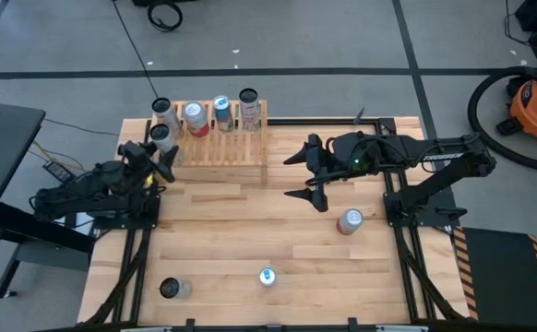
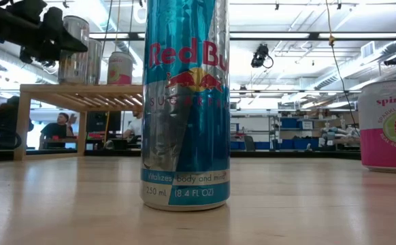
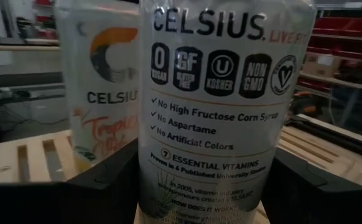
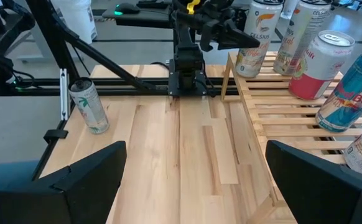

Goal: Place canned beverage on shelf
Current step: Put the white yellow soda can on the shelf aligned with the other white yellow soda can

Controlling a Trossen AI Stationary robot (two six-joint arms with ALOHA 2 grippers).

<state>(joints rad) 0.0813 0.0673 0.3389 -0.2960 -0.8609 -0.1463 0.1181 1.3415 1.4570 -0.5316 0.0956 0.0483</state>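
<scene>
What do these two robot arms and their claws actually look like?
Both arms are black, jointed and angular, mounted on black frames at the table's sides. The right arm carries a small green light. Each ends in two wedge-shaped black fingers. The left gripper shows a yellow patch.

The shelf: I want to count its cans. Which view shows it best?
The high view: the whole shelf shows from above, with its cans. The right wrist view shows part of it, the low view only its edge, the left wrist view slats behind cans.

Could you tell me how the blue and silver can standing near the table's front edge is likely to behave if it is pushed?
The blue and silver can is tall and slim on a narrow base, so a high push would probably tip it. Its glossy round wall looks slippery, and once down it would likely roll across the table.
</scene>
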